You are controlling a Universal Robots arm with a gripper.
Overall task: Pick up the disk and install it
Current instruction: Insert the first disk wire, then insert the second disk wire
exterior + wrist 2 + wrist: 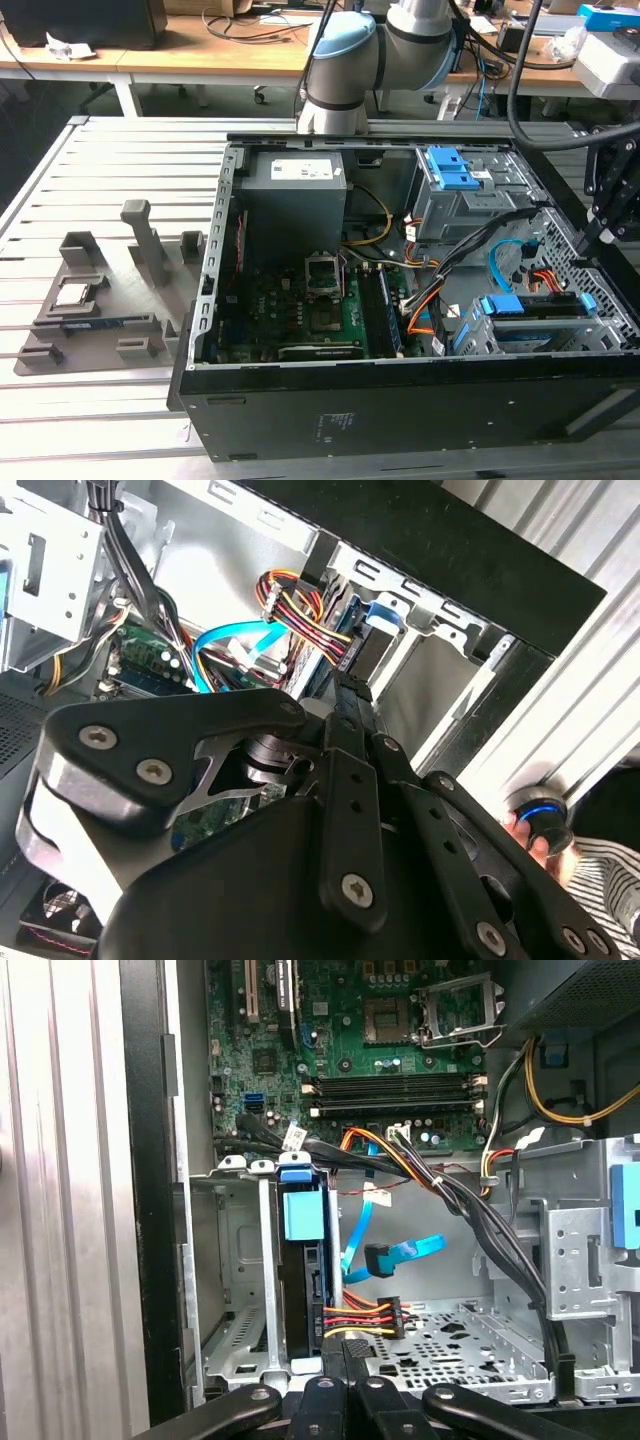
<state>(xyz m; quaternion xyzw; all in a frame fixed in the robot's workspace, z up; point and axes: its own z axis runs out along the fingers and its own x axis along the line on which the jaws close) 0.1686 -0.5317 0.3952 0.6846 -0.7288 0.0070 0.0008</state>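
First wrist view: disk seated in its bay (blue carrier showing), pincer pressed together above

Robotics lab, set up for computer assembly.

An opened computer case is laid on a slotted aluminium bench; cluttered desks strewn with cables are seen behind.

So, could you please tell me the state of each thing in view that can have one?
Case: side open, lying flat.
Disk: seated in its cage, power plug loose beside it.
Blue cable: one end loose, plugged into nothing.
CPU socket: latch open.
Gripper: over the case's edge beside the disk cage, jaws unclear.
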